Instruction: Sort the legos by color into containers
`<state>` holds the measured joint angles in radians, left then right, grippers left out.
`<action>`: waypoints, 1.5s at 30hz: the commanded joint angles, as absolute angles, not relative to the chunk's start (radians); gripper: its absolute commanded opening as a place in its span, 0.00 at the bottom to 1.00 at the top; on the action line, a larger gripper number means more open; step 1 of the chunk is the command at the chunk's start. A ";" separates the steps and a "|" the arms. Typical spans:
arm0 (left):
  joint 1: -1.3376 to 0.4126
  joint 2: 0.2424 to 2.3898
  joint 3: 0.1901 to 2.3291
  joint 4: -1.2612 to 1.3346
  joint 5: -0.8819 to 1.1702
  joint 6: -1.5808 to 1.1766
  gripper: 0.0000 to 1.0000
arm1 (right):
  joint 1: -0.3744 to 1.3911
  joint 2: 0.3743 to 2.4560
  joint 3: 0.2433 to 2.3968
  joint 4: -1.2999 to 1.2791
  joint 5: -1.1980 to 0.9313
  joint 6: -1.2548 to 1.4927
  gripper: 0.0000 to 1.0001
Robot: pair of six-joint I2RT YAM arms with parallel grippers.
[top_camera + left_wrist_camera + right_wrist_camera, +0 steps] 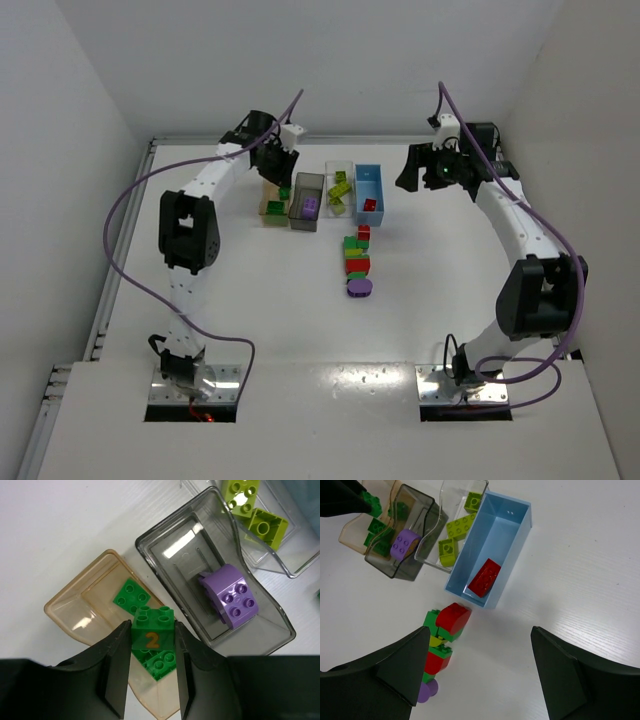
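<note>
My left gripper (152, 624) is shut on a dark green brick marked "2" (150, 639) and holds it over the tan-orange bin (65, 612), which holds other dark green bricks (131, 595). The smoky grey bin (175, 555) holds a purple brick (232, 597). The clear bin (295, 555) holds lime bricks (265, 525). The light blue bin (495, 535) holds a red brick (485, 577). A stuck-together row of green, red, yellow and purple legos (442, 630) lies on the table just in front of the blue bin. My right gripper (480, 630) is open and empty above the table, beside that row.
The four bins stand side by side at the back middle of the table (305, 200). White walls enclose the table on the left, back and right. In the top view my left gripper (280, 178) is at the bins' left end and my right gripper (408, 172) is right of the blue bin (369, 178).
</note>
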<state>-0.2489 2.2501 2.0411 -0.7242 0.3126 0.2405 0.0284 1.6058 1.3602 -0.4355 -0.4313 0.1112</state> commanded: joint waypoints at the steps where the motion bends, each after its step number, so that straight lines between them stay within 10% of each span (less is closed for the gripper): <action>1: -0.218 2.250 2.072 -0.712 0.302 0.202 0.33 | 0.032 1.611 1.396 -0.408 -0.453 0.103 0.82; 10: -0.209 2.250 2.040 -0.712 0.253 0.202 0.83 | 0.032 1.601 1.385 -0.408 -0.453 0.103 0.82; 27: -0.189 1.772 1.723 -0.624 0.667 0.236 0.83 | 0.323 1.473 1.212 -0.730 -0.575 -0.610 0.79; 40: -0.179 1.579 1.497 -0.577 0.612 0.198 0.83 | 0.357 1.802 1.483 -0.626 -0.364 -0.410 0.41; 45: -0.179 1.552 1.447 -0.535 0.580 0.189 0.83 | 0.385 1.784 1.532 -0.676 -0.324 -0.168 0.50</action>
<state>-0.1902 1.6154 1.4528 -0.5957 0.5991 0.2119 0.3595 1.8412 1.4860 -0.6678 -0.3653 -0.3595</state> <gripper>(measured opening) 0.827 0.482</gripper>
